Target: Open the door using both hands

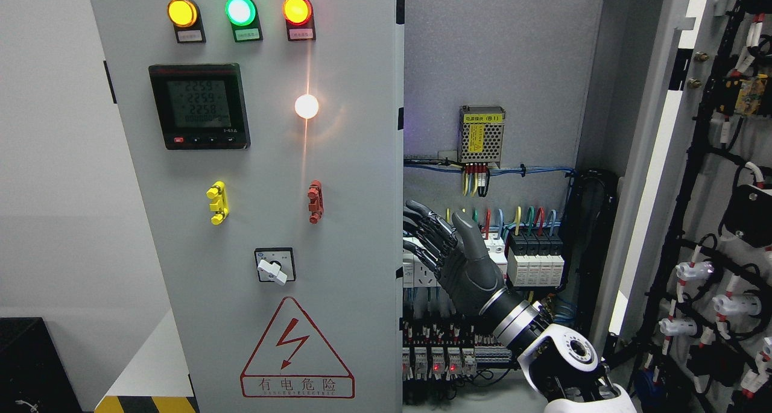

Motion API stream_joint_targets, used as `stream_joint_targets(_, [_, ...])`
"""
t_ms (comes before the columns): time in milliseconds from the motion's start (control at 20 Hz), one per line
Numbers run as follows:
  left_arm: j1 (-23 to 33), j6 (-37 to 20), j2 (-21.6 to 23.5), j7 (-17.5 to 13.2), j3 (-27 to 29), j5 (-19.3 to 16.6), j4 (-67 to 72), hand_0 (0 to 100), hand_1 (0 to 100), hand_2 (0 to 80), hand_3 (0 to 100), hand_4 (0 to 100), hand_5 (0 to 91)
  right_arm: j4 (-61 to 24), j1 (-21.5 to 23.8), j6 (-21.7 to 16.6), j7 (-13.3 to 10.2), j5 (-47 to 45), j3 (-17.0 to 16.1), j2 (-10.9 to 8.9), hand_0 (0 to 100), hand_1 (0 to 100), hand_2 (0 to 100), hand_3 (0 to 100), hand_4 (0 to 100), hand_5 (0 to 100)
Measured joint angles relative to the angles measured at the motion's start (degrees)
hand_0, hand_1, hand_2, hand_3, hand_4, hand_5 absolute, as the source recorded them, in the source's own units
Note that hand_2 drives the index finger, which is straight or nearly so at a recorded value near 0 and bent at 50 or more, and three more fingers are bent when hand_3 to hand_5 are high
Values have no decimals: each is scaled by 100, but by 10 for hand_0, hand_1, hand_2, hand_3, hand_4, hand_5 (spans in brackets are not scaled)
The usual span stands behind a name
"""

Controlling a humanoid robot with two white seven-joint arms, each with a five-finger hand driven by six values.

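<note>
The grey cabinet's left door [271,220] stands closed, carrying three lit lamps, a meter [199,105], yellow [217,203] and red [314,201] handles and a rotary switch [275,266]. The right door [663,160] is swung wide open at the right, showing the wiring inside. My right hand [437,241] comes in from the lower right, inside the opening. Its dark fingers [425,226] are spread and reach toward the left door's free edge [400,220], holding nothing. The left arm does not show.
Inside the cabinet are a power supply [481,134], a row of breakers [534,259] and relays lower down. The open door's inner side carries cables and white connectors [718,280]. A black box [30,365] and a hazard-striped ledge [148,401] sit at lower left.
</note>
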Motion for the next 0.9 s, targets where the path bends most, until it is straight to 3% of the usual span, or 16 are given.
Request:
stream_joint_targets(551, [0,0,0,0,0,0,0,0,0,0,0,0,0,93,-85,1,468,-4,-46,0,192,0,0,0,0,0])
stream_joint_targets(902, [0,0,0,0,0,0,0,0,0,0,0,0,0,125,-111,0,564,-2,-64,0,192,0,0,0,0,0])
